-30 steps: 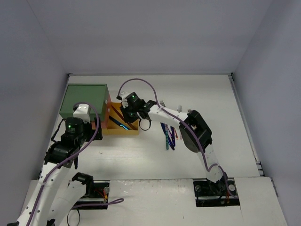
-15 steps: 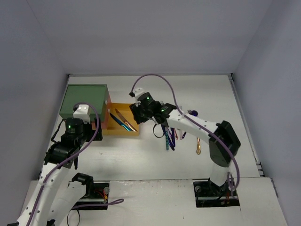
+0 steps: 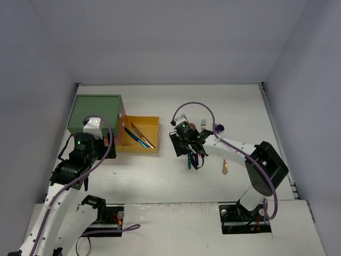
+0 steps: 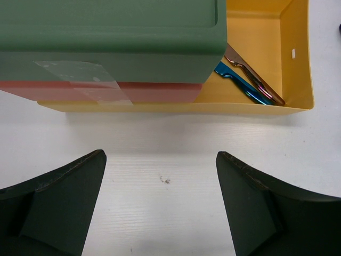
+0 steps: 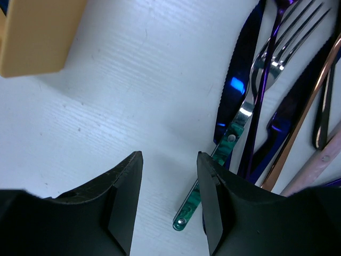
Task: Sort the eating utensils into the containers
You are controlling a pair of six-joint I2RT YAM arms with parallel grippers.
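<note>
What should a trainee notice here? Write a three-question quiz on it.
1. What colour is the open drawer: A green, B red, C yellow?
2. True or false: the right tool is holding a fork.
3. Fill in: ___ utensils lie in the drawer.

Key
1. C.
2. False. It is open, with nothing between its jaws.
3. Two.
</note>
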